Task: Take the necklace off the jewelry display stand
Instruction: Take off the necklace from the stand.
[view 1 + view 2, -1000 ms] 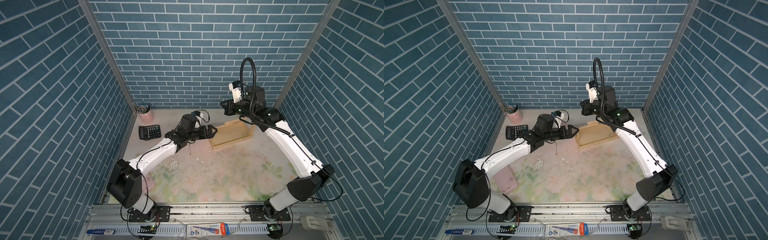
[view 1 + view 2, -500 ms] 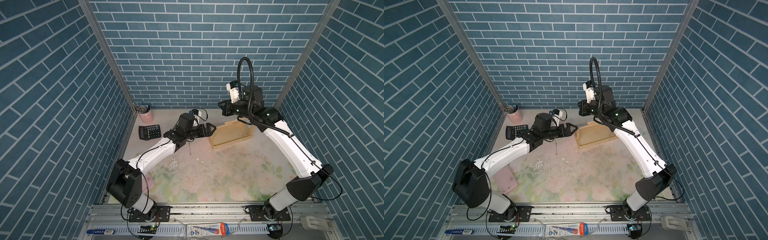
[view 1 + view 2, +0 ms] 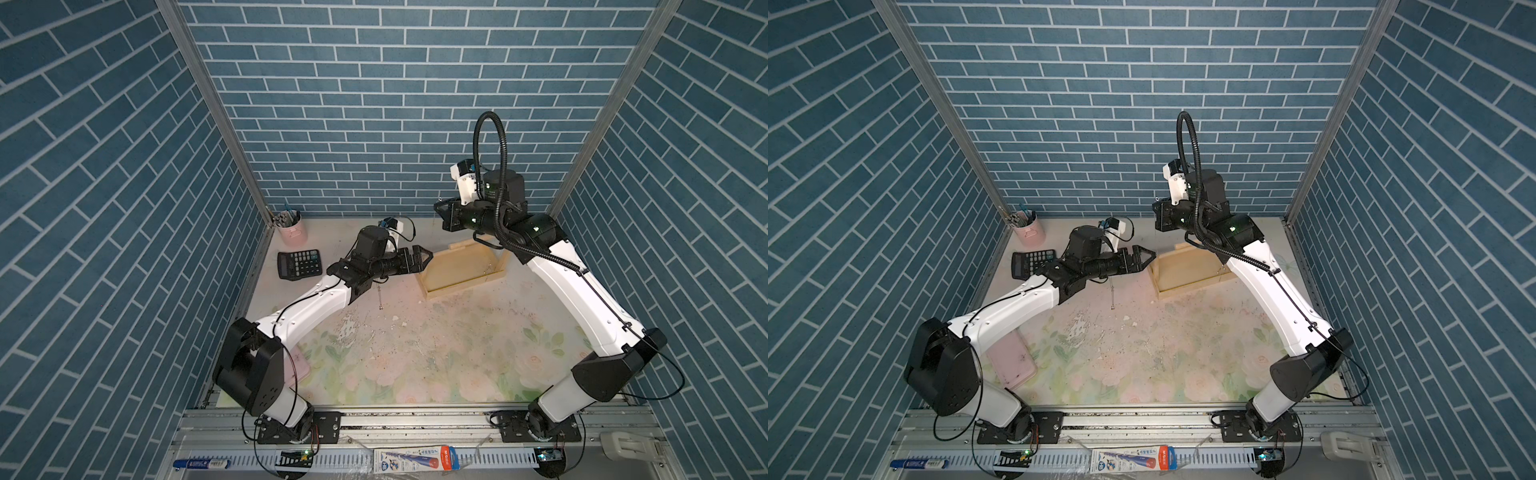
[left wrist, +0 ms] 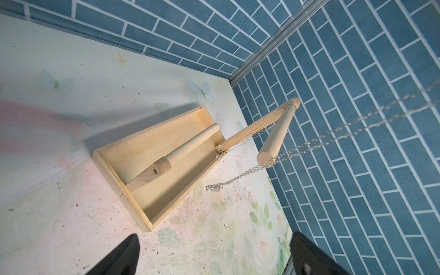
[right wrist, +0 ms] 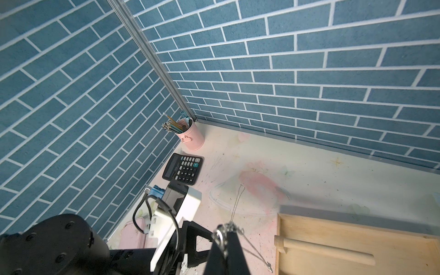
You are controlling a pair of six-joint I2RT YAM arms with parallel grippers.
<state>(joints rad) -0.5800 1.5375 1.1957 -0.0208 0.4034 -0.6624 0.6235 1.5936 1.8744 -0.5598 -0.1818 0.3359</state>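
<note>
R jaws pinch fine silver necklace (image 5: 229,228), chain hanging free past round wood bar (image 4: 277,133) end. L jaws spread wide, pale wood stand (image 4: 147,145) just ahead. One post (image 4: 190,145) lies in tray. Calculator (image 5: 183,167) beyond R jaws.

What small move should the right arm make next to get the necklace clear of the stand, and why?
Probably: move the right gripper a little farther away from the stand. It is shut on the necklace, and in the left wrist view the chain only crosses in front of the bar of the jewelry display stand at that end, so a short pull may slip it off.
</note>
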